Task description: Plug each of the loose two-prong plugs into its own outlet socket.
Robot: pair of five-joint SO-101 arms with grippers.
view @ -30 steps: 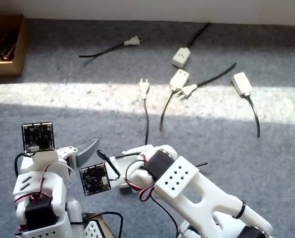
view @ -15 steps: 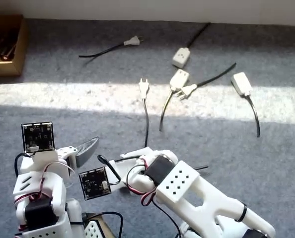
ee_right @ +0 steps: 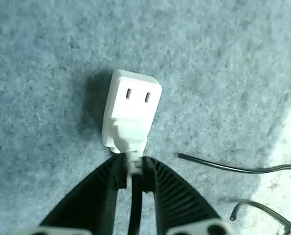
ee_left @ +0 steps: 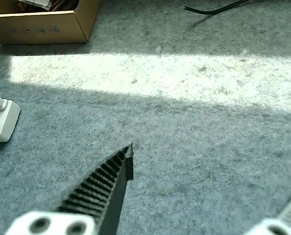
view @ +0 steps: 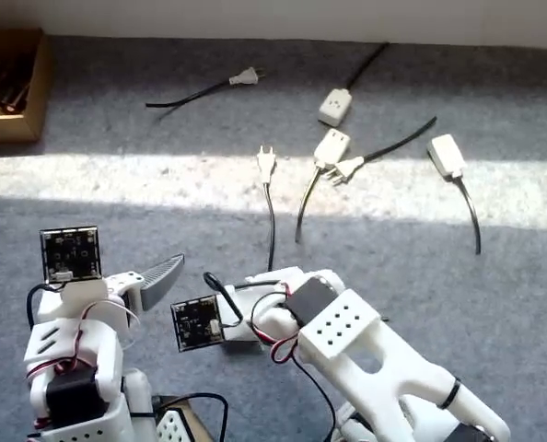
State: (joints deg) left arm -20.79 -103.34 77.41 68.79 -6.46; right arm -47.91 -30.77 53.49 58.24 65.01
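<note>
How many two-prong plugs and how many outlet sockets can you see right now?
Plugs: 4 - far plug, middle plug, right plug, held plug in right claw
Sockets: 4 - far socket, middle socket, right socket, socket under the held plug
Total: 8

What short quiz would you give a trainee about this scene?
1. True or false: the right gripper is shut on a white socket, at its cord end.
2. What lies under the open left gripper? A) bare carpet B) a plug C) a cardboard box
3. How many slots show on the face of the socket under the right gripper?
Key: 1 false; 2 A; 3 two.
</note>
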